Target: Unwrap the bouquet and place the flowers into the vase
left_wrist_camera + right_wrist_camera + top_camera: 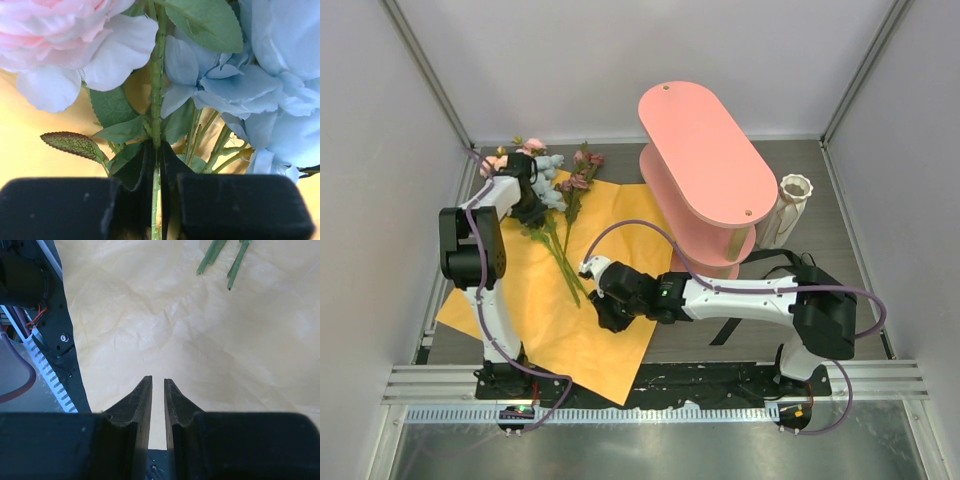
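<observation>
The bouquet lies unwrapped. Its orange paper (545, 310) is spread flat on the table, and the flowers (560, 190) lie across its far left corner, heads away from me. My left gripper (530, 203) is down among the blooms, shut on a green stem (157, 100) between a peach-pink rose (65, 45) and pale blue heads (270, 75). My right gripper (588, 268) hovers over the paper (200, 340) near the cut stem ends (220, 255), its jaws a narrow gap apart with nothing between them. The cream ribbed vase (790, 205) stands upright at the far right.
A pink three-tier oval shelf (705, 150) stands between the flowers and the vase. A black ribbon strip (728, 328) lies on the dark table under the right arm. Grey walls close in the left, back and right sides.
</observation>
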